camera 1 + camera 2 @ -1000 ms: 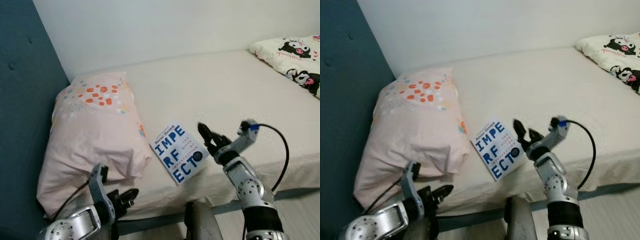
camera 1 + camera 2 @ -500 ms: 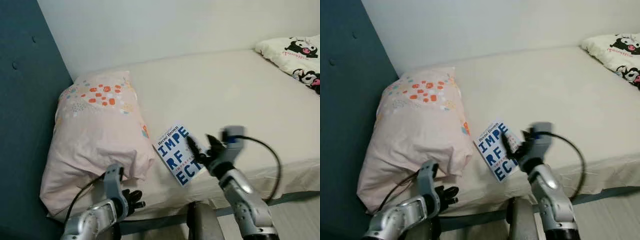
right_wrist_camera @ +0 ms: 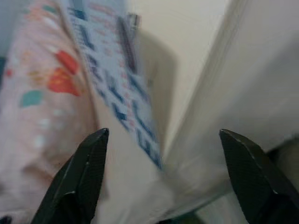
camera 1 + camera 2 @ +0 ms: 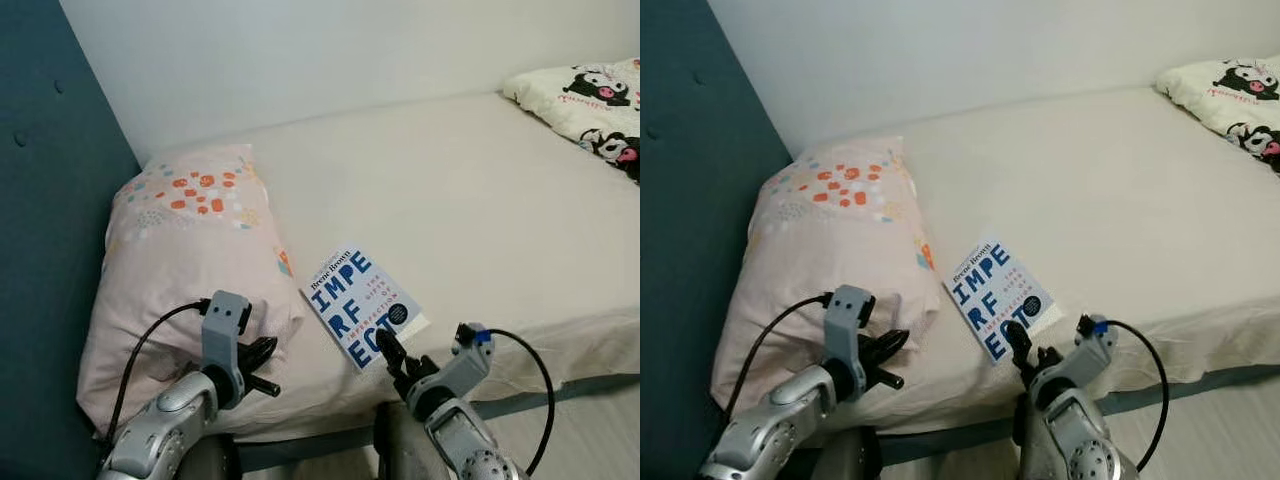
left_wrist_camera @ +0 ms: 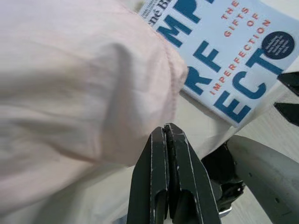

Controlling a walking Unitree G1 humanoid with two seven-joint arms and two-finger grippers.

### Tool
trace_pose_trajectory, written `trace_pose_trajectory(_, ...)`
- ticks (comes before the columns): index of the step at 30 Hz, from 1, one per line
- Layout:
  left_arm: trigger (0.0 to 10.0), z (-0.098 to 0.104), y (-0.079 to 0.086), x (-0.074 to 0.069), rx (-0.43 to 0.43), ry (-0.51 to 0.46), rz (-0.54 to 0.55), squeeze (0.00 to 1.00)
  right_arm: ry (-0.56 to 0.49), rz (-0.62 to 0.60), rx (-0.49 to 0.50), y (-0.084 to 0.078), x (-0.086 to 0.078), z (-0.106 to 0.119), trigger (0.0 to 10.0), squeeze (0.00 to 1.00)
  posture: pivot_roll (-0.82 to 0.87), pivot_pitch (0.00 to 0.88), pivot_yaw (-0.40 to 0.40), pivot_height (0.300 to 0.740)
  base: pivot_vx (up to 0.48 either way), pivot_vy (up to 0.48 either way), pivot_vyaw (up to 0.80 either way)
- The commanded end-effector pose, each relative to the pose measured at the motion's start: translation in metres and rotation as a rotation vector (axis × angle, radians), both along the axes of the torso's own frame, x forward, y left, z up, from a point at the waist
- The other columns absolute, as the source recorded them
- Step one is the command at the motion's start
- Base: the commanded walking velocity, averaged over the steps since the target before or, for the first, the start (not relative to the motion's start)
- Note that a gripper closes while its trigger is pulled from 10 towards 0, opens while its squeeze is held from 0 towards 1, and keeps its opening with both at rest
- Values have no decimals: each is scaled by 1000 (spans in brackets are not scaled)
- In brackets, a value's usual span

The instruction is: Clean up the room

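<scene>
My right wrist feed is blurred, so the book point(image 3: 112, 84) title is unreadable there, and the pink pillow point(image 4: 590, 100) is cut off by the frame edge.

A cream bed point(image 4: 480, 190) bears a pink pillow point(image 4: 185, 250), book point(image 4: 360, 303) and cartoon-print pillow point(image 4: 590, 95).

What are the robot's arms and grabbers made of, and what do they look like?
Both arms are silver metal with rounded joints. The left gripper and the right gripper each have two long black fingers and a small grey camera block at the wrist. A black cable loops from each wrist; the right one's plug is blue.
</scene>
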State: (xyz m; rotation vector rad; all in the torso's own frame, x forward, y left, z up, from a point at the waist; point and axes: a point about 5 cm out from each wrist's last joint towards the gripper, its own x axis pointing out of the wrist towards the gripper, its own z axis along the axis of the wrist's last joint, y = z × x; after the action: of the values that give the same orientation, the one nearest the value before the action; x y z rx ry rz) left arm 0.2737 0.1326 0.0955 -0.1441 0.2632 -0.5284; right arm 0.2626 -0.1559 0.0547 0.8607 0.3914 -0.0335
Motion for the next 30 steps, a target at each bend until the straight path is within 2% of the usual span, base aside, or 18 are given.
trace_pose_trajectory(1, 10000, -4, 5, -4, 26, -4, 2, 0, 44, -18, 42, 1, -2, -7, 10000, 1000, -63, 194, 38, 587, 0, 0, 0)
trace_pose_trajectory(2, 10000, -4, 5, -4, 26, -4, 2, 0, 44, -18, 42, 1, -2, -7, 10000, 1000, -63, 194, 38, 587, 0, 0, 0)
trace_pose_trajectory(5, 10000, -6, 10, -2, 37, -12, 57, 0, 56, -69, 91, -5, 13, -15, 10000, 1000, -48, 210, 44, 587, 0, 0, 0)
trace_pose_trajectory(7, 10000, -6, 10, -2, 37, -12, 57, 0, 56, -69, 91, -5, 13, -15, 10000, 1000, -48, 210, 44, 587, 0, 0, 0)
trace_pose_trajectory(9, 10000, -4, 12, -2, 36, -23, 70, 0, 51, -81, 109, -8, 22, -16, 10000, 1000, -37, 219, 45, 587, 0, 0, 0)
trace_pose_trajectory(10, 10000, -1, 14, -3, 35, -31, 67, 0, 29, -77, 129, -9, 32, -10, 10000, 1000, -30, 224, 43, 587, 0, 0, 0)
trace_pose_trajectory(12, 10000, 0, 16, -4, 39, -34, 68, 0, 14, -77, 139, -9, 38, -6, 10000, 1000, -23, 225, 41, 587, 0, 0, 0)
trace_pose_trajectory(18, 10000, 5, 21, -8, 34, -48, 57, 0, -29, -33, 166, -6, 48, 8, 10000, 1000, -17, 223, 32, 587, 0, 0, 0)
trace_pose_trajectory(20, 10000, 6, 23, -10, 34, -54, 41, 0, -49, 2, 192, -2, 49, 12, 10000, 1000, -13, 220, 25, 587, 0, 0, 0)
trace_pose_trajectory(24, 10000, 6, 23, -14, 36, -54, -14, 0, -54, 72, 180, 5, 45, 16, 10000, 1000, -11, 210, 14, 587, 0, 0, 0)
trace_pose_trajectory(28, 10000, 7, 22, -19, 33, -53, -78, 0, -64, 118, 179, 9, 29, 19, 10000, 1000, -11, 196, 11, 587, 0, 0, 0)
trace_pose_trajectory(29, 10000, 7, 22, -19, 33, -53, -78, 0, -64, 118, 179, 9, 29, 19, 10000, 1000, -11, 196, 11, 587, 0, 0, 0)
trace_pose_trajectory(30, 10000, 8, 21, -21, 27, -51, -104, 0, -68, 124, 194, 10, 21, 21, 10000, 1000, -17, 189, 15, 587, 0, 0, 0)
